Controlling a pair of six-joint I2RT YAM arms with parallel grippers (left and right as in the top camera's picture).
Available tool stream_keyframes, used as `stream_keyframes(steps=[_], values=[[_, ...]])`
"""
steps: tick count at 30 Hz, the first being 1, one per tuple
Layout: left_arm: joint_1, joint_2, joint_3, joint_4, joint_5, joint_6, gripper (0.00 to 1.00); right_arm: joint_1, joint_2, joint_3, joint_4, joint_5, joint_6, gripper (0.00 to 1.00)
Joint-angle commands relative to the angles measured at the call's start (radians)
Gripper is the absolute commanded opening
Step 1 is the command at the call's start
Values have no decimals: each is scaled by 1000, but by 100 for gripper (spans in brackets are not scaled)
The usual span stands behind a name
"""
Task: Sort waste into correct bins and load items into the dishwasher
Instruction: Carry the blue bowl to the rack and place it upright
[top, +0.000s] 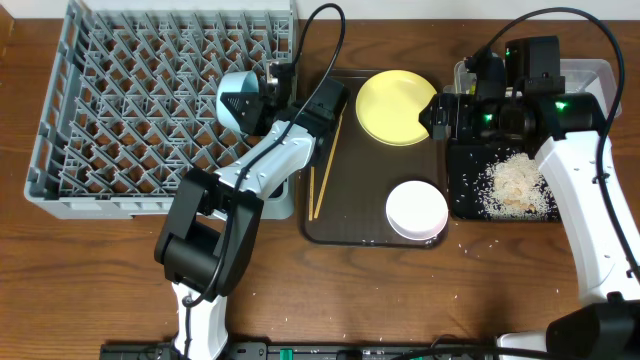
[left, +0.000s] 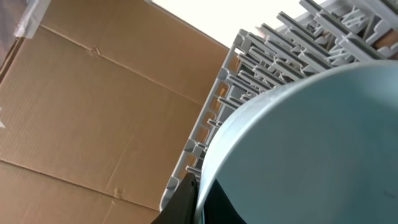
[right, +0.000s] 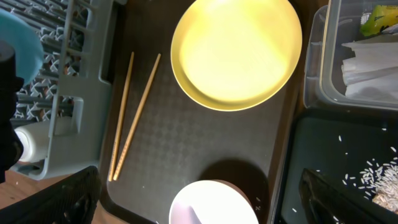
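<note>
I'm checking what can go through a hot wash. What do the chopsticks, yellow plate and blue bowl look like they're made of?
Chopsticks: likely wood or bamboo, with a matte, pale tan surface.
Yellow plate: probably plastic or melamine. It has an even colour and a soft sheen, though glazed ceramic can't be ruled out.
Light blue bowl: probably plastic too, smooth with a thin rim.

The dish rack (top: 150, 100) is matt grey plastic; the light blue bowl (left: 311, 143) looks smooth with a soft sheen. The pale yellow plate (right: 233, 50) is smooth and faintly glossy, the chopsticks (right: 122, 115) bare wood, the brown tray (right: 186, 143) finely textured matt. The tub (right: 314, 68) is clear plastic; the surface (top: 100, 290) shows brown wood grain.
</note>
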Motion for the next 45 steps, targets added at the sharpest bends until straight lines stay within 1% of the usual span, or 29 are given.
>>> stream_keyframes(steps=[1,4,7,10,11,12,13,15,16,20,22,23,27,28,30,32,38,41,42,45], values=[[-16,10,-8,-26,54,-5,7,-3,-11,3,-1,0,7,99],[-34,10,-8,-40,97,-6,8,-3,-11,3,-1,0,7,99],[-55,10,-8,-45,98,-5,9,-3,-11,3,-1,0,7,99],[-72,10,-8,-53,98,-5,16,-3,-11,3,-1,0,7,99],[-77,10,-8,-58,98,-6,17,-3,-11,3,-1,0,7,99],[-80,10,-8,-61,99,-5,23,-3,-11,3,-1,0,7,99],[-86,10,-8,-66,98,-5,31,-3,-11,3,-1,0,7,99],[-87,10,-8,-66,98,-5,42,-3,-11,3,-1,0,7,99],[-87,10,-8,-67,98,-5,44,-3,-11,3,-1,0,7,99],[-89,9,-8,-70,105,-6,61,-3,-11,3,-1,0,7,99],[-91,7,-8,-70,140,-5,66,-3,-11,3,-1,0,7,99],[-92,3,-8,-71,200,-5,67,-3,-11,3,-1,0,7,99],[-94,-28,-7,-77,373,-6,68,-3,-11,3,-1,0,7,99],[-93,-55,-5,-77,472,-6,68,-3,-11,3,-1,0,7,99],[-91,-91,-2,-76,578,-6,69,-3,-11,3,-1,0,7,99],[-87,-134,5,-69,685,-6,72,-3,-11,3,-1,0,7,99],[-69,-274,6,-35,929,-27,73,-3,-11,3,-1,0,7,99],[-50,-343,6,-36,1068,-105,73,-3,-11,3,-1,0,7,99],[-41,-369,6,-40,1141,-149,73,-3,-11,3,-1,0,7,99],[-25,-409,6,-50,1326,-330,73,-3,-11,3,-1,0,7,99]])
